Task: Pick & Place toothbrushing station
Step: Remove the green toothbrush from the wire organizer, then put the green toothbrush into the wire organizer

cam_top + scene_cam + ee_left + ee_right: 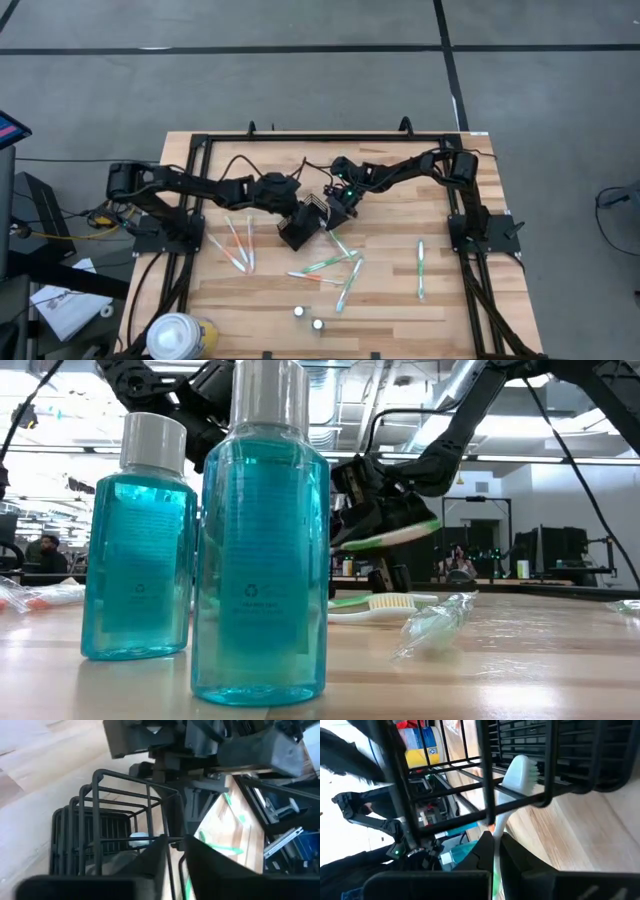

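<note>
The black wire holder (300,226) stands tilted at the table's middle, between my two grippers. My left gripper (292,214) comes at it from the left and is shut on its wire rim. My right gripper (338,206) comes from the right, shut on a white toothbrush with green parts (385,538). The brush head (520,770) pokes in through the holder's wires (485,785). A white brush head (140,839) shows inside the holder (115,830). Several more toothbrushes (238,246) (421,268) lie flat on the wood. My left gripper pinches one thin wire of the holder's open rim (172,851) between its two fingers, coming slanting down from the table's left. The holder is tilted, its lower part on the table. My right gripper pinches the toothbrush's handle (496,845) between its two fingers, which lie along it. The brush slants up, clear of the table, head among the holder's wires.
Two blue mouthwash bottles (140,540) (262,550) with white caps (299,312) stand near the front edge. A white-and-yellow round container (180,336) is at the front left corner. A black frame (200,145) runs around the table. A wrapped brush (436,622) lies on the wood.
</note>
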Available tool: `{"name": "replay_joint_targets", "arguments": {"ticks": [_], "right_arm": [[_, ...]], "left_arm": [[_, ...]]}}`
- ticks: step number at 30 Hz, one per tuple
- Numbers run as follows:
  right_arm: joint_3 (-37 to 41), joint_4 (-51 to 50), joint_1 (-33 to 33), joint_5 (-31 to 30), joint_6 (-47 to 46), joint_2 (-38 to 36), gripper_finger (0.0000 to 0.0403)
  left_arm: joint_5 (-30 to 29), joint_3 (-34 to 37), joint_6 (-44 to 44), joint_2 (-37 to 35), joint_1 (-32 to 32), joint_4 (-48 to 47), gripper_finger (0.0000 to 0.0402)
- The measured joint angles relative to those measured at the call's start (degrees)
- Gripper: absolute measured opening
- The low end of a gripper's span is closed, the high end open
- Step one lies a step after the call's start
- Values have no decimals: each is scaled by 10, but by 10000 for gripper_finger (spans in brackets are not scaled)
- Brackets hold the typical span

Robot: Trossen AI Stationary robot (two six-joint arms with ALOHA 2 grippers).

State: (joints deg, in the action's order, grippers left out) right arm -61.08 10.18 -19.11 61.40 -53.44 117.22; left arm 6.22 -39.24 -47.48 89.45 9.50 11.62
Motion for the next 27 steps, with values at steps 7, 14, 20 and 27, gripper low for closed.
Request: {"name": "replay_joint_targets", "arguments": {"ticks": [7,14,20,27], "right_arm": [[-7,-207,3,43,162,-72,0],[1,-430,2,-22,305,-126,0],[4,-393,-2,-58,273,-173,0],[4,-315,-11,-75,220,-212,11]], "left_arm": [[-3,0,44,2,7,-41,5],[8,2,50,1,19,-33,1],[0,10,50,-29,19,-5,4],[12,11,36,-72,18,26,63]]}}
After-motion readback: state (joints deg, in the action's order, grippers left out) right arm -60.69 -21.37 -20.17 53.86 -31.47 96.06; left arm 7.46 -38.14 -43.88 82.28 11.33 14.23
